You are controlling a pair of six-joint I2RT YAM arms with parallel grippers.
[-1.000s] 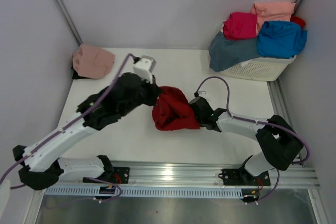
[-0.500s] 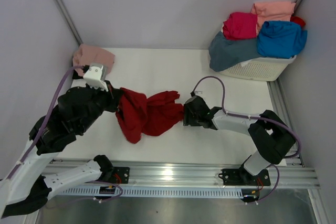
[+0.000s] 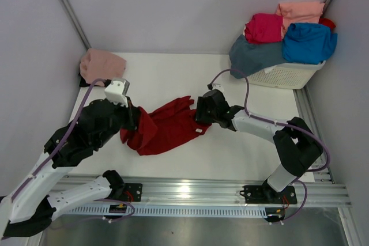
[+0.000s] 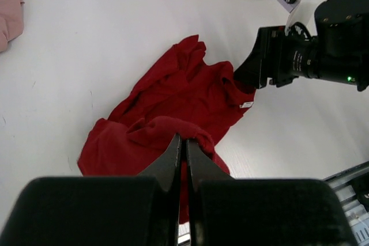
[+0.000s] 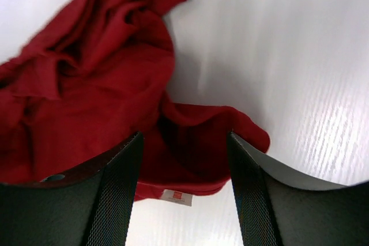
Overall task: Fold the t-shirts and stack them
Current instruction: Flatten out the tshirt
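The white desk (image 3: 173, 79) carries everything. At the upper right of the top view, the basket (image 3: 285, 76) holds the waiting pile of t-shirts (image 3: 308, 41). A dusty pink t-shirt (image 3: 102, 66) lies at the upper left.

The dark red t-shirt (image 3: 164, 131) lies across the middle of the desk as a crumpled diagonal band, from lower left up to centre right. The left pincer (image 4: 183, 145) is pressed together on a raised fold at the band's lower-left end. The right pincer (image 5: 184, 137) stands spread over the opposite end, its fingers straddling the hem that carries a small label (image 5: 176, 197), and it grips nothing.

The step in hand looks like spreading the shirt flat before folding. To do it well:
- The right pincer should come down and close on a single edge layer near the label, not on a bunch.
- Both arms should then draw apart low over the desk until the wrinkles go.
- The lift should stay small so the cloth does not fold back on itself.

Compared with a second ago, the shirt is no longer a tight ball at centre. Half a second ago it was wider but lumpy. Now it is longer and flatter, and the right pincer sits higher in the top view.
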